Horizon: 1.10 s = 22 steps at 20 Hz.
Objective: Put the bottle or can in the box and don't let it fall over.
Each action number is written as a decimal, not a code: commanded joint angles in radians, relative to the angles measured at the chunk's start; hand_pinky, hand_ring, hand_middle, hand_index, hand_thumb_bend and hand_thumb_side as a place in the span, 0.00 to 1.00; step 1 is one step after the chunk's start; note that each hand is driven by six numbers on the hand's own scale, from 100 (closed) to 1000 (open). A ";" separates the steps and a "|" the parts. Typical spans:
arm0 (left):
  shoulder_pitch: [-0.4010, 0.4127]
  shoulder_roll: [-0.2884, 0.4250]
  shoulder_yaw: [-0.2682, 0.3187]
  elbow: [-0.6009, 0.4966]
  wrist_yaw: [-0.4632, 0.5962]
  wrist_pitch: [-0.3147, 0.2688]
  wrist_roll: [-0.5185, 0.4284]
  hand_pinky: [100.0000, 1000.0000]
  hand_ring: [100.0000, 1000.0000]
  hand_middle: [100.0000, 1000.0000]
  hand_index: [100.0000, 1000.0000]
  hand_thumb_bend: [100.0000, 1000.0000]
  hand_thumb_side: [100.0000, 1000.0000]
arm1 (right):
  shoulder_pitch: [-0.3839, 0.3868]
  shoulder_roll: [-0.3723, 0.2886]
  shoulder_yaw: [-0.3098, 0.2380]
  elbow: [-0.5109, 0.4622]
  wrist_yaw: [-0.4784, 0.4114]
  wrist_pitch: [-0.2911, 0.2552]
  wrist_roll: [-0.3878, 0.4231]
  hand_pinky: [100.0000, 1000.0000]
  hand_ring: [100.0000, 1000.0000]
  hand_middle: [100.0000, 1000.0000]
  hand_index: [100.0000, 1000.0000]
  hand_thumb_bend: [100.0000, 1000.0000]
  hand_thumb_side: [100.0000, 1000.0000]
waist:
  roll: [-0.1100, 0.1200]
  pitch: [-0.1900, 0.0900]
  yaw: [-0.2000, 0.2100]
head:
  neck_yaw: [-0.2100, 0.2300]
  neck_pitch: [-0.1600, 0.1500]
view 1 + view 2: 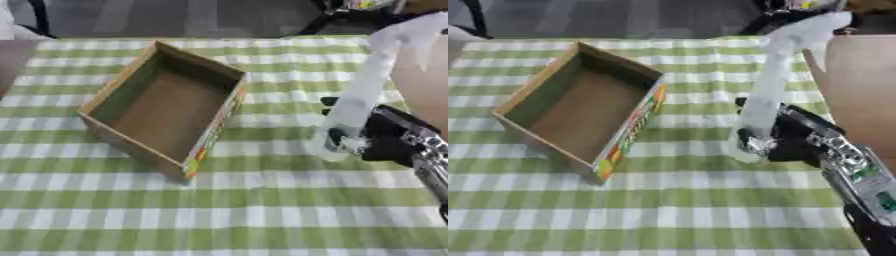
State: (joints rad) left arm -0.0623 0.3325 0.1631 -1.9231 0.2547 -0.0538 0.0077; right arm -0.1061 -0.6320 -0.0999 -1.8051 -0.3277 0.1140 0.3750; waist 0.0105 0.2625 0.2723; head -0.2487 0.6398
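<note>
A tall white spray bottle (773, 85) with a trigger head at its top is held at a slant to the right of the box. My right hand (791, 136) comes in from the lower right, its fingers curled round the bottle's lower body. The open cardboard box (166, 107) lies askew on the left half of the table, empty, with a colourful printed side facing right. The bottle is a short way right of that printed side, apart from it. My left hand shows in neither view.
A green and white checked cloth (262, 200) covers the table. A bare brown surface (859, 90) lies past the cloth's right edge. Dark floor and dark objects (350, 20) sit beyond the far edge.
</note>
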 commanded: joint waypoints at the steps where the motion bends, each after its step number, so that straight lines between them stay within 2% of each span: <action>1: -0.003 0.016 0.007 -0.014 -0.003 -0.002 -0.003 0.90 0.73 0.91 0.83 0.02 0.82 | -0.015 -0.040 -0.022 -0.030 -0.030 0.000 -0.002 0.97 1.00 1.00 0.22 0.00 0.00 | 0.000 -0.017 0.000 | 0.001 -0.011; 13: -0.002 0.017 0.006 -0.014 -0.003 -0.001 -0.004 0.90 0.73 0.91 0.83 0.02 0.82 | -0.053 -0.077 -0.042 -0.062 -0.169 -0.002 0.026 0.96 1.00 1.00 0.22 0.00 0.00 | -0.004 -0.022 0.002 | 0.004 -0.016; 22: -0.003 0.018 0.005 -0.014 -0.003 0.000 -0.006 0.91 0.73 0.91 0.83 0.02 0.82 | -0.118 -0.116 -0.036 -0.061 -0.251 0.004 0.044 0.96 1.00 1.00 0.23 0.00 0.00 | -0.008 -0.026 0.007 | 0.004 -0.018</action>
State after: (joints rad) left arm -0.0621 0.3325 0.1632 -1.9231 0.2546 -0.0521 0.0049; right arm -0.2108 -0.7045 -0.1282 -1.8434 -0.5609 0.1182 0.4157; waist 0.0034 0.2598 0.2783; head -0.2478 0.6310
